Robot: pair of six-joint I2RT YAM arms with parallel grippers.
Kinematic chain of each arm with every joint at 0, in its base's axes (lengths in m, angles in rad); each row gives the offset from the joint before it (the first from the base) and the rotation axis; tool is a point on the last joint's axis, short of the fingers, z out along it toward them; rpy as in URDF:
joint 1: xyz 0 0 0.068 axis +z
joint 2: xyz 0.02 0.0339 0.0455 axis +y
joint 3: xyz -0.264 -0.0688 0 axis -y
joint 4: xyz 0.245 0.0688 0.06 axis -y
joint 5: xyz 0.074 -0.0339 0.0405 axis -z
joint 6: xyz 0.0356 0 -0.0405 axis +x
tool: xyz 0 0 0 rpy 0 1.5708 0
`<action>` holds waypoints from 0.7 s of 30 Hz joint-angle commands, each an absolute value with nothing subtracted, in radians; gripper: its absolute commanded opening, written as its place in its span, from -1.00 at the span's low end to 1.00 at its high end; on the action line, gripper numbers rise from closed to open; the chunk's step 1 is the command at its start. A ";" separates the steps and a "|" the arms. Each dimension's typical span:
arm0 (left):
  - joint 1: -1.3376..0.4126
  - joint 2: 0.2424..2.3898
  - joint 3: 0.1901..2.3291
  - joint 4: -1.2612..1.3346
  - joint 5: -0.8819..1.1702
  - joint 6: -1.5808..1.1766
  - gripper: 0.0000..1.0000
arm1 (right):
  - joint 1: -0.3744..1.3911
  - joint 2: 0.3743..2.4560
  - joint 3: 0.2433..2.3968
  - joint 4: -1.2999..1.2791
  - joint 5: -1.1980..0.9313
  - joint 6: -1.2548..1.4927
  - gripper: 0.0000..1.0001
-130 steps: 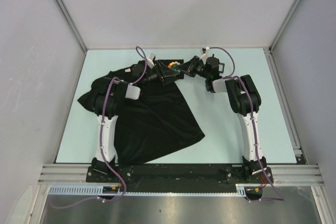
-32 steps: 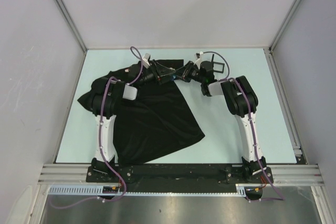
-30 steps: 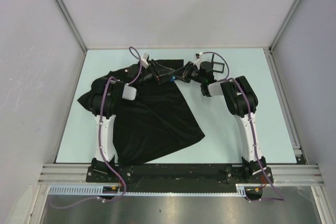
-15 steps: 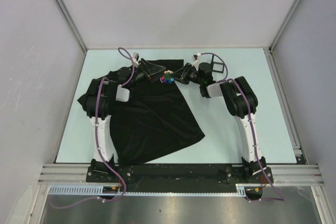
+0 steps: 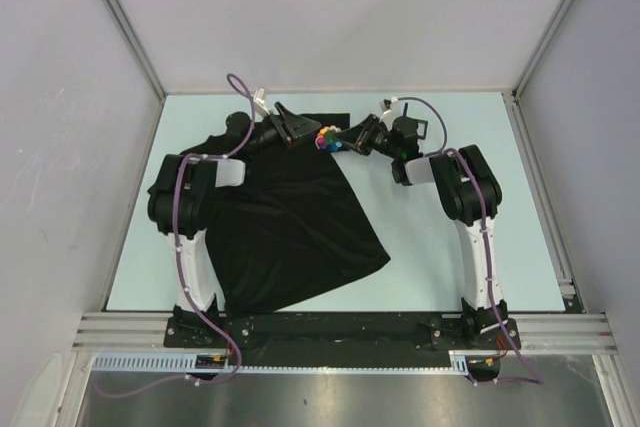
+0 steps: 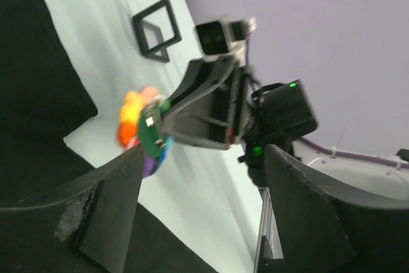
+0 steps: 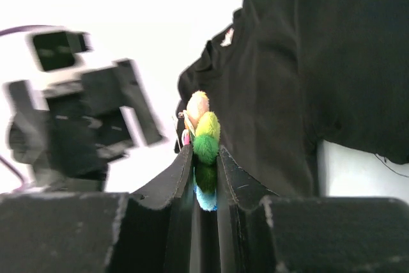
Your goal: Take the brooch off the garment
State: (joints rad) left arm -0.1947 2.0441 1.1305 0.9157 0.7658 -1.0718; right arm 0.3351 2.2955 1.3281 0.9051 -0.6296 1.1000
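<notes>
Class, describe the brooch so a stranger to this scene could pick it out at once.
Find the black garment on the pale table. Near its far right corner, the right gripper pinches the brooch in its jaws. It is the only multicoloured thing: a tiny yellow, green, orange and blue cluster.

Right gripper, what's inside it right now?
The brooch is clamped between the fingers of the right gripper, with yellow and green bits sticking out. Its lower part is in view too, with blue and purple bits.
</notes>
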 commanded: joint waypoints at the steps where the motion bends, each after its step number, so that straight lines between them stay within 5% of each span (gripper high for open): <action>1: -0.224 2.106 1.184 0.931 0.798 -1.074 0.57 | 0.322 2.224 1.310 1.017 -0.652 1.124 -1.00; 21: -0.256 2.224 1.221 1.146 0.799 -1.258 0.02 | 0.331 2.224 1.307 1.032 -0.644 1.131 -1.00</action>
